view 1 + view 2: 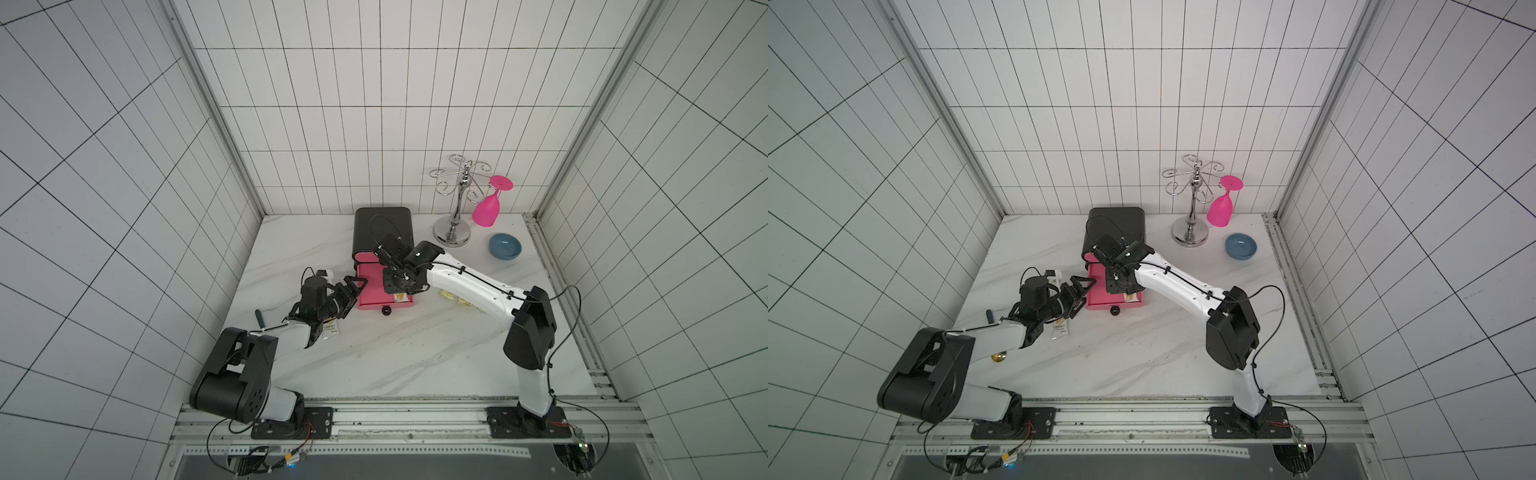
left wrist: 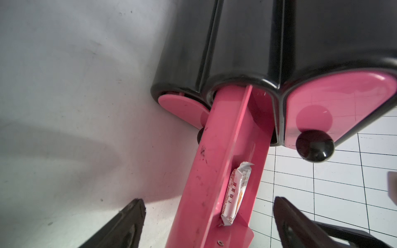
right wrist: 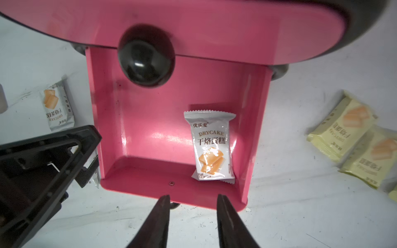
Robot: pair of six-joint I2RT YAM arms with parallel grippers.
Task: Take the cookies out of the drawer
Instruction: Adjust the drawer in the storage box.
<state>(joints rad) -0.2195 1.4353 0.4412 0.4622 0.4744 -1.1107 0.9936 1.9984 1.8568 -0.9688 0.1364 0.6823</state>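
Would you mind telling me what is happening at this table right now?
The pink plastic drawer, pulled out of the black cabinet, is being emptied of cookies. One white sealed cookie packet lies inside it. The right end effector hovers over the drawer's front, jaws apart and empty; the left end effector sits wide open beside the drawer. Yellow packets and two other white packets already lie on the marble table.

Drawer [image 3: 150,133] open above, black knob [image 3: 146,55] overhanging its back, left gripper [image 1: 355,291] crowding one side
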